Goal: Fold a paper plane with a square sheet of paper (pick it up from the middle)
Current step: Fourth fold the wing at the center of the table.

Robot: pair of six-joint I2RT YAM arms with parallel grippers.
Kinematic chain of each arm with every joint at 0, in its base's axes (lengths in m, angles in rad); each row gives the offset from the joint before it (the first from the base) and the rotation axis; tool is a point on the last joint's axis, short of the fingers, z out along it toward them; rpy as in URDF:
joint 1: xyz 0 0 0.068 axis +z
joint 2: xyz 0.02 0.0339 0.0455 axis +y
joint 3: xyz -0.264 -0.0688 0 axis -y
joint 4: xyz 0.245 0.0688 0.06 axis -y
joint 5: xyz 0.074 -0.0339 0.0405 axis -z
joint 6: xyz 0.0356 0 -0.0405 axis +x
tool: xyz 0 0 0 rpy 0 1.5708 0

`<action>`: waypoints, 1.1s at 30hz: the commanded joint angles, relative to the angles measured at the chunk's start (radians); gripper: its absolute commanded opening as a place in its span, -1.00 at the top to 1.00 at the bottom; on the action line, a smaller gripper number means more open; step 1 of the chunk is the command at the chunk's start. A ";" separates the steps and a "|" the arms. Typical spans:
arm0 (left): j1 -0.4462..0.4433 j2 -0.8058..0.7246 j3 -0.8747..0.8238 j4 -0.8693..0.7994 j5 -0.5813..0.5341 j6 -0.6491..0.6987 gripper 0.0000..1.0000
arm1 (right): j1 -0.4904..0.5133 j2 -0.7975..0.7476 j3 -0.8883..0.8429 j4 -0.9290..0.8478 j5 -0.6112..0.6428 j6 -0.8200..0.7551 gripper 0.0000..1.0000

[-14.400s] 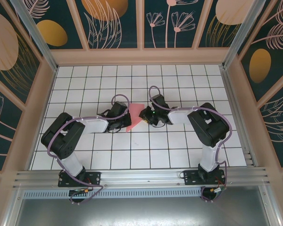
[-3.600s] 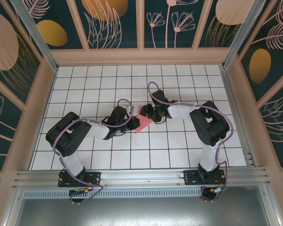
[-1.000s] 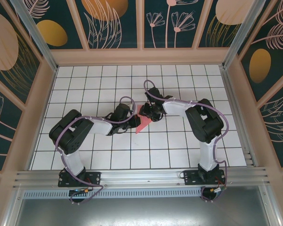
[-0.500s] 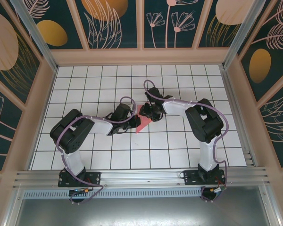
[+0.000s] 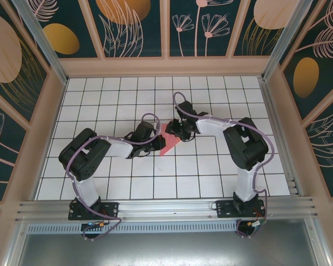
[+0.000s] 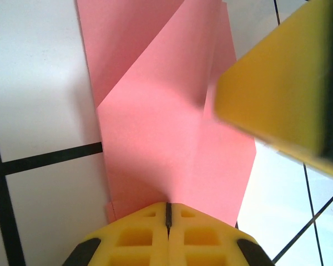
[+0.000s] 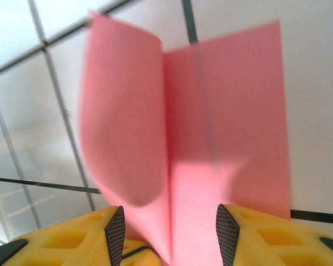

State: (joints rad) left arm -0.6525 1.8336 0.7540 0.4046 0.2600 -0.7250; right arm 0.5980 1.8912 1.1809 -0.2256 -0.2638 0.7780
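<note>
Right wrist view: your right tool (image 7: 169,224) is spread, with a raised flap of the square sheet of paper (image 7: 227,127) standing between its jaws. Your left tool (image 6: 167,216) is pressed together at the sheet's edge, mid-tabletop (image 6: 39,83). Keep that anchor firm and lay the flap down along its crease. Since a second ago, your right tool has edged rightward; the paper hasn't moved.

paper (image 7: 227,111) blurred, lower edge hidden behind jaws
</note>
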 commanded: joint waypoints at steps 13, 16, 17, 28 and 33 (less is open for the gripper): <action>0.005 0.076 0.004 -0.141 -0.027 0.051 1.00 | -0.002 -0.047 -0.141 0.253 -0.098 -0.128 1.00; 0.005 0.078 0.008 -0.143 -0.027 0.053 1.00 | 0.006 -0.021 -0.142 0.279 -0.119 -0.132 1.00; 0.004 0.078 0.007 -0.145 -0.027 0.053 1.00 | 0.008 -0.014 -0.141 0.284 -0.123 -0.132 1.00; 0.005 0.071 0.007 -0.168 -0.033 0.056 1.00 | 0.011 0.062 -0.128 0.273 -0.105 -0.137 1.00; 0.005 0.059 -0.010 -0.191 -0.033 0.066 1.00 | -0.042 0.077 -0.138 0.292 -0.091 -0.148 1.00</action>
State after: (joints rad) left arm -0.6525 1.8484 0.7799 0.3820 0.2646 -0.6872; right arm 0.5953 1.9404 1.0508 0.0429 -0.3874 0.6590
